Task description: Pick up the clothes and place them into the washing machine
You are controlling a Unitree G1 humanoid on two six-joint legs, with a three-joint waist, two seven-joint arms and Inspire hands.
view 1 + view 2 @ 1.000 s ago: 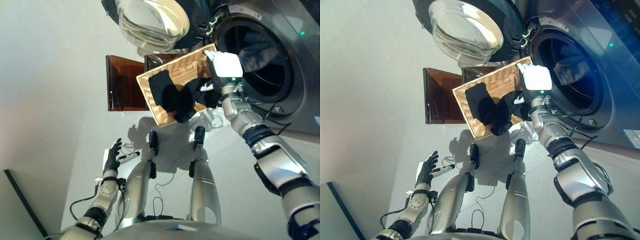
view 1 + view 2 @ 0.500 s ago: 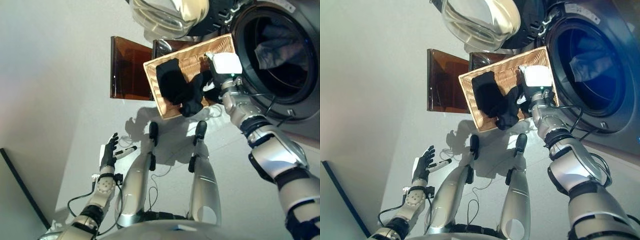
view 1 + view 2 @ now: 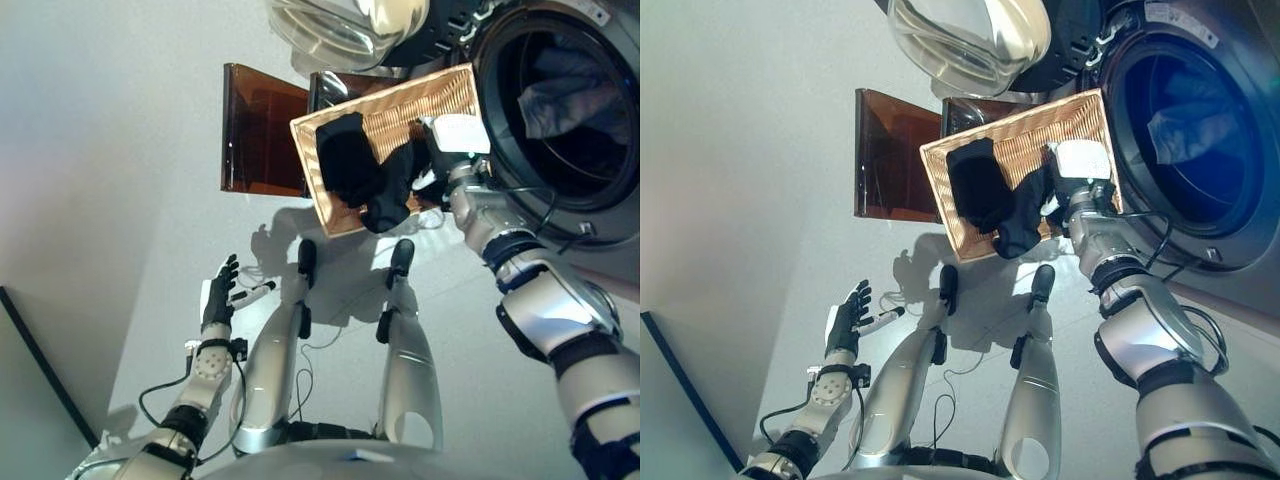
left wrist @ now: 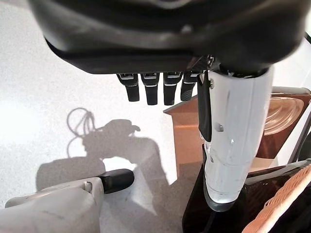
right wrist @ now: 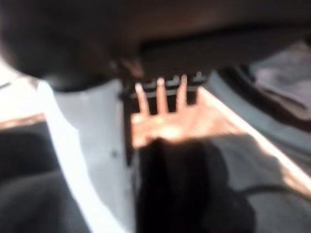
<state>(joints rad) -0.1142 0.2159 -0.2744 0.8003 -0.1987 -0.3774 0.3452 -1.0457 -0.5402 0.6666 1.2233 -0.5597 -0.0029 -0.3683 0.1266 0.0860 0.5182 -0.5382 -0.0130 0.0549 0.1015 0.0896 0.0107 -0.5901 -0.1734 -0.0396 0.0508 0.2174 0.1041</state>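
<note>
1. The right hand (image 3: 1080, 170), dark with a white cover on its back, reaches into a wicker basket (image 3: 1080, 115). Its fingers are spread and grip nothing, though the right wrist view is blurred.
2. The black clothes (image 3: 985, 195) lie in soft, crumpled folds inside the basket, one bunch right against the right hand and drooping over the basket's lower rim, another lump nearer the basket's far side.
3. The basket is rectangular, woven in ribbed tan strands, and sits just beside the round opening of the washing machine (image 3: 600, 215), whose body is smooth grey metal.
4. Inside the dark drum lies a pale grey cloth (image 3: 565, 95). The machine's door (image 3: 970, 40), a glossy glass bowl in a dark ring, stands swung wide above the basket.
5. Behind the basket stands a translucent amber-brown box (image 3: 262, 130) with flat, shiny walls, on the pale floor (image 3: 120, 150).
6. The left hand (image 3: 218, 298) hangs well apart from the basket, fingers straight and relaxed, holding nothing.
7. Only the left wrist view shows its fingers (image 4: 150, 90) from close by, in a row beside the white-covered thumb.
</note>
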